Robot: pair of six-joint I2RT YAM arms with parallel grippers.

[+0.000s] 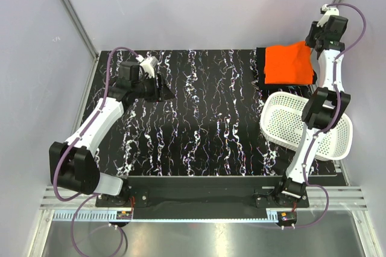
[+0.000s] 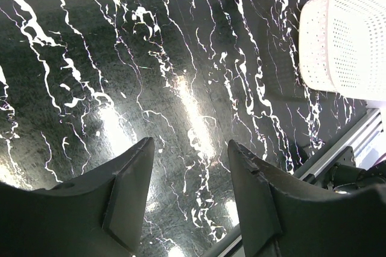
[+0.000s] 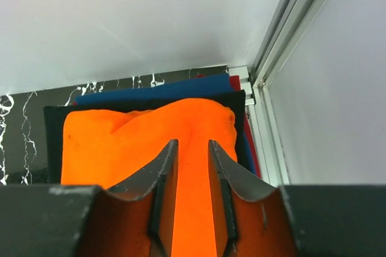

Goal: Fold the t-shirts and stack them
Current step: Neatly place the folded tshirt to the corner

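Orange t-shirt (image 3: 120, 148) shows between the right fingers (image 3: 166, 175).

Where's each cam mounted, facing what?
Top external: overhead from behind, looking down on the table; left arm and right arm show.
Left wrist: on left arm, down at table and white basket; left fingers below.
Right wrist: on right arm, toward the orange t-shirt; right fingers below.
Shared: basket, top and left; t-shirt, top and right.

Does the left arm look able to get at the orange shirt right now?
Probably not: the orange shirt lies in the far right corner, the left gripper is far left, and the right gripper hangs over it.
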